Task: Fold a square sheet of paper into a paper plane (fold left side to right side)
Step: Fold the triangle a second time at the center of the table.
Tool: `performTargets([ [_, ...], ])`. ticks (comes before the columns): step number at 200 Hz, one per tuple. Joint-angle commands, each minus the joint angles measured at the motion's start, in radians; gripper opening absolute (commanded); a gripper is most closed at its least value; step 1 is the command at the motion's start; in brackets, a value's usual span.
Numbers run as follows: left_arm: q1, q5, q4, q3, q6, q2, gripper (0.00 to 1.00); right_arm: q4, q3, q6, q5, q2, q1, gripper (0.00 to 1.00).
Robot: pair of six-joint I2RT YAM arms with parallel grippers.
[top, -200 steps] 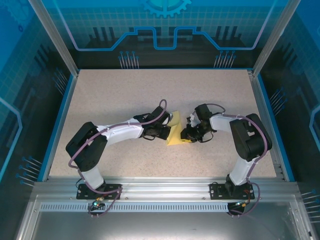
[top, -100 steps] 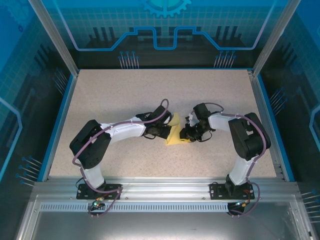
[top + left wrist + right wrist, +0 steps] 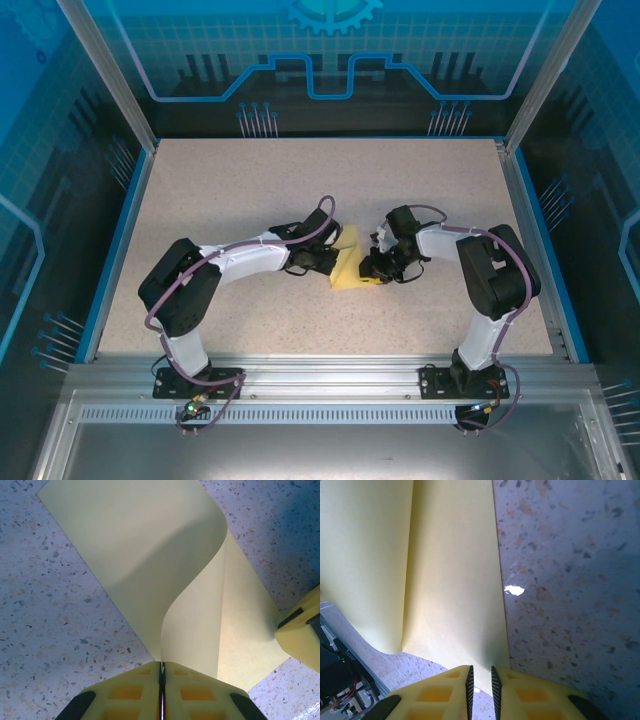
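The speckled bench (image 3: 220, 200) carried the yellow sheet of paper (image 3: 347, 268) near its middle, partly folded, with one flap curling upward. The left fingers (image 3: 135, 685) were clenched on the sheet's edge. The right fingers (image 3: 445, 687) stood barely apart at the opposite edge; whether they pinched it was unclear.

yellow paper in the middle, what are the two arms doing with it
Both arms are folding the square sheet of paper at the middle of the table. The left gripper is shut on one edge, lifted so the sheet curls over in a bend. The right gripper is slightly open at the opposite edge. The fold is not pressed flat.
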Motion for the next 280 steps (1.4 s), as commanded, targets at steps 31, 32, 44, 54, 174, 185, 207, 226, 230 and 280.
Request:
performTargets([
  [31,0.006,0.017,-0.002,0.006,0.023,0.025,0.12,-0.028,0.01,-0.016,0.037,0.037,0.022,0.21],
  [32,0.006,0.018,-0.002,0.005,0.022,0.027,0.12,-0.028,0.01,-0.016,0.037,0.037,0.023,0.21],
  [44,0.006,0.023,0.0,0.007,0.021,0.034,0.12,-0.028,0.01,-0.015,0.037,0.037,0.023,0.21],
  [54,0.006,0.022,0.001,0.007,0.022,0.041,0.12,-0.027,0.01,-0.018,0.036,0.038,0.023,0.21],
  [174,0.006,0.017,0.024,0.041,0.018,0.11,0.12,-0.035,0.013,-0.026,0.033,0.043,0.027,0.21],
  [185,0.005,0.017,0.026,0.044,0.018,0.114,0.12,-0.036,0.015,-0.027,0.032,0.043,0.027,0.21],
  [207,0.006,0.018,0.03,0.045,0.016,0.117,0.12,-0.038,0.016,-0.028,0.031,0.047,0.027,0.21],
  [226,0.006,0.018,0.032,0.047,0.017,0.12,0.12,-0.038,0.018,-0.027,0.031,0.049,0.027,0.21],
  [230,0.006,0.018,0.032,0.048,0.017,0.122,0.12,-0.038,0.018,-0.028,0.032,0.051,0.027,0.21],
  [280,0.006,0.021,0.041,0.05,0.014,0.126,0.12,-0.045,0.021,-0.032,0.034,0.051,0.026,0.21],
])
